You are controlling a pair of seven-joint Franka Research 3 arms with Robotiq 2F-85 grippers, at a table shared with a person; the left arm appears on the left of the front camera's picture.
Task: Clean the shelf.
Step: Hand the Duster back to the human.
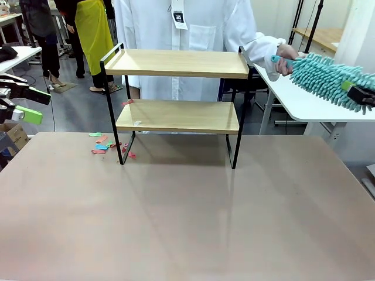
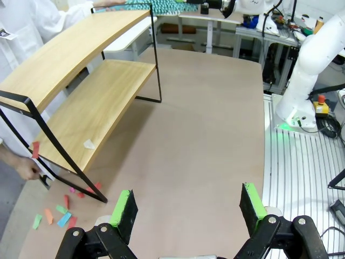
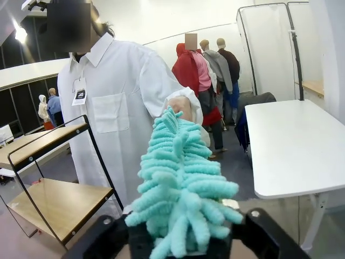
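Desk (image 1: pixel 187 222) takes up most of the front view, big beige top, and the shelf (image 1: pixel 179 114) stands toward its far side, a bit left of the middle. Two wooden boards in a thin black frame, both pretty much bare except a small pale scrap and a red scrap on the lower one (image 2: pixel 89 144).

Person in a white coat (image 1: pixel 187 41) stands right behind the shelf. Their hand (image 1: pixel 285 58) grips the handle end of a fluffy teal duster (image 1: pixel 325 76) out past the shelf's right end, over a white side table (image 1: pixel 304 105). The right jaws (image 1: pixel 363 96) pinch the other end of that duster; in the right wrist view the teal strands (image 3: pixel 180 199) bunch up between the black fingers.

Left jaws (image 2: pixel 188 213) hang spread wide, green pads well apart, nothing between them, off the desk's left edge.

Smallest stuff: coloured paper bits (image 1: pixel 104 143) scattered on the desk by the shelf's front left leg, red, green and blue.
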